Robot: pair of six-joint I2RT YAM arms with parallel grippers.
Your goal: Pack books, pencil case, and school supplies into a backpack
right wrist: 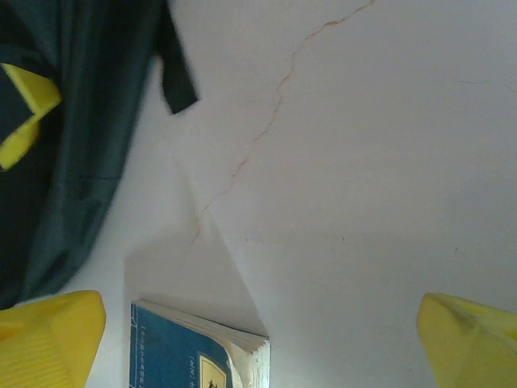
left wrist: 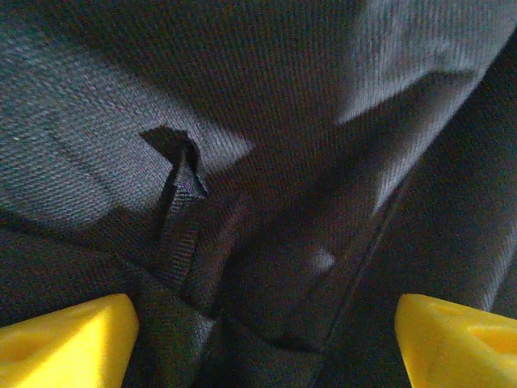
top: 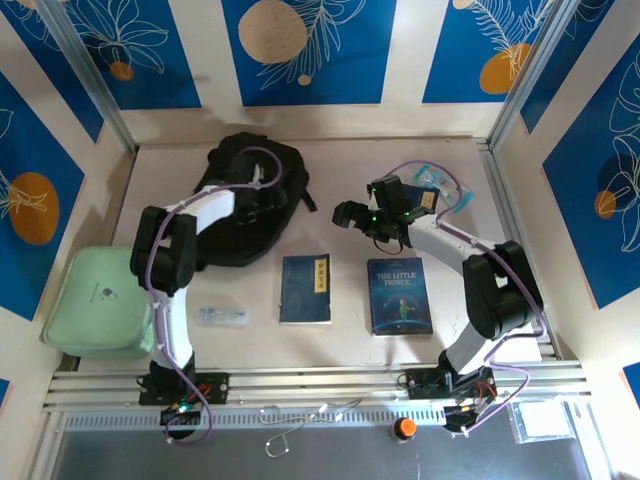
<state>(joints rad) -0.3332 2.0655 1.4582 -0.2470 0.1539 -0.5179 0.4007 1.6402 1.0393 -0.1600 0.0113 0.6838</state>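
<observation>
Nearest the arm bases, the mint case [top: 100, 300] lies at the left edge of the table [top: 255, 345], with a small clear packet [top: 222, 315] just beside it. A little farther in, two books lie flat and side by side, apart from each other and outside the backpack: the labelled book [top: 306, 288] and the Prince book [top: 399, 295]. They look thin, light and fairly stiff. With the covers flush to the table, a pinch from above would likely slip off. A grip on a long edge or the spine, one finger worked under it, seems the better hold.

Beyond the books, the right gripper [top: 350, 213] hovers with its jaws spread wide and nothing between them. Its wrist view shows bare table beneath and the labelled book's corner at the lower edge.

Farther left, the left gripper [top: 262, 190] hangs over the backpack [top: 240, 240], which sits at the far middle-left of the table. Its jaws are spread, with black cloth and a webbing loop [left wrist: 182, 210] between them. Whether the tips touch the cloth cannot be told. The backpack is soft and limp and will probably sag shut unless it is held. The loop or a seam edge looks the firmest place to take it.

At the far right lie a clear, blue-edged packet and a small dark book.
</observation>
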